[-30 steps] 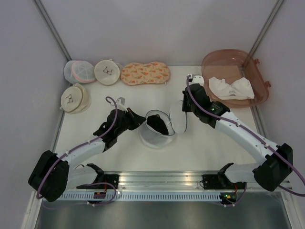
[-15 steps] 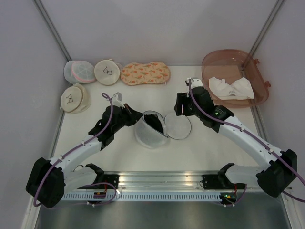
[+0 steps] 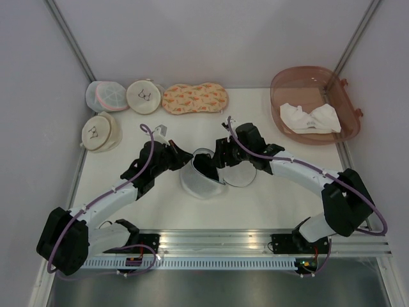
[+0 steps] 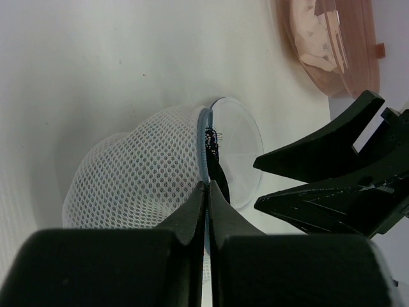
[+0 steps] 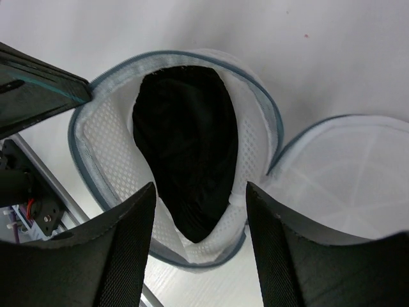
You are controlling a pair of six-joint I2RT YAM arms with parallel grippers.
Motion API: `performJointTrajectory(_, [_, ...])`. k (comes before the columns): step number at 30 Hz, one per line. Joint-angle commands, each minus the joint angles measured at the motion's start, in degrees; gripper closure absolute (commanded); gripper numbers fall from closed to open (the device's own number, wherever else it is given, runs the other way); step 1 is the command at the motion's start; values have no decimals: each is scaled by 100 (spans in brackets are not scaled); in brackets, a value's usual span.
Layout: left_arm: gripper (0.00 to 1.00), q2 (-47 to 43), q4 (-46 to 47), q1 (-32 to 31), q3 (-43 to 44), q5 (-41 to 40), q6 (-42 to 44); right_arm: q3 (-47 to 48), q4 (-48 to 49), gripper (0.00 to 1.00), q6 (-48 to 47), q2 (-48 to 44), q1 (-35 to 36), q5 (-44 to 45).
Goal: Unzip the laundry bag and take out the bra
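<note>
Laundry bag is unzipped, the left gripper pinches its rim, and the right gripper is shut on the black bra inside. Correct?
One error: the right gripper is open, fingers spread above the bra, as the right wrist view shows. The laundry bag is unzipped and the left gripper pinches its rim.

The laundry bag (image 4: 140, 173) is white honeycomb mesh with a grey-blue rim, and the bra (image 5: 185, 153) is plain black. The tabletop (image 3: 281, 198) and the cloth (image 3: 310, 118) are white, the tub (image 3: 300, 83) a translucent reddish-brown. The long pouch (image 3: 194, 98) is peach with an orange print, and the cream pouches (image 3: 144, 96) carry dark line drawings.
</note>
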Motion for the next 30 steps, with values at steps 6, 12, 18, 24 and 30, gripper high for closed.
performJointTrajectory(6, [98, 13, 34, 27, 148, 140, 172, 243, 592, 38, -37, 682, 266, -87])
performJointTrajectory(12, [98, 13, 43, 36, 139, 175, 146, 506, 574, 51, -90, 1324, 530, 142])
performJointTrajectory(18, [98, -31, 78, 53, 51, 210, 101, 542, 575, 100, -90, 1212, 618, -78])
performJointTrajectory(24, [98, -119, 69, 97, -19, 175, 110, 638, -57, 99, -380, -176, 478, 229])
performJointTrajectory(30, [98, -57, 96, 124, -45, 228, 101, 1024, -875, 100, -600, -907, 293, 1218])
